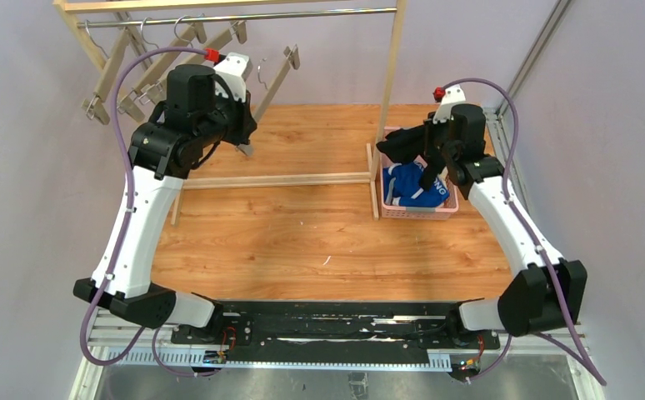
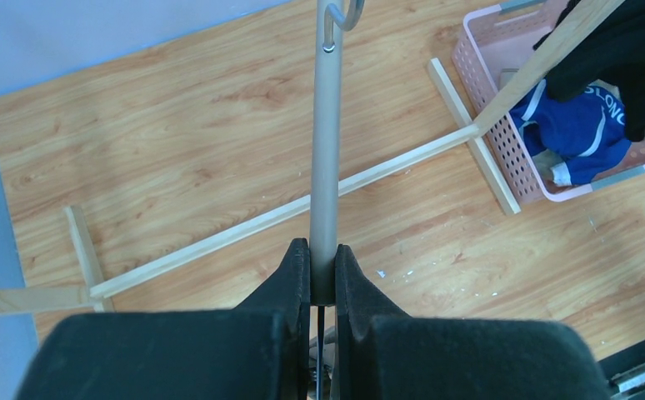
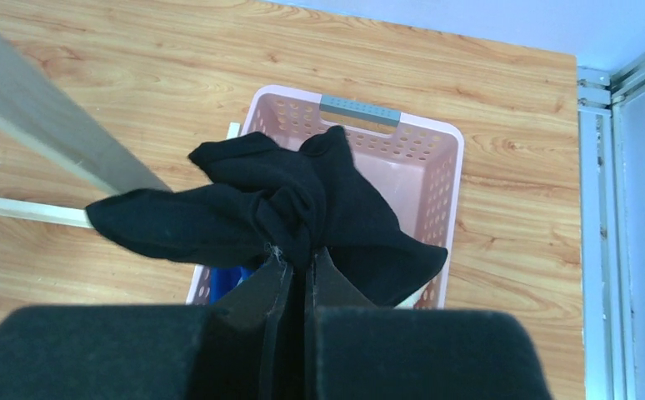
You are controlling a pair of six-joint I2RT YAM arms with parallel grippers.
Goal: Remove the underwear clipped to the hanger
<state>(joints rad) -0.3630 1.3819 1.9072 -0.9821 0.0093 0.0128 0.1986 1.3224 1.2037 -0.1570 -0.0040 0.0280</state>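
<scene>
Right gripper: jaws clenched on black underwear, bunched above pink basket containing blue underwear, on desk; left gripper: jaws grasping bar of clip hanger.

The top camera looks steeply down from behind the arms, taking in the whole table. Both wrist cameras face down, nearer. All three share the basket, at three o'clock overhead, holding blue briefs.
</scene>
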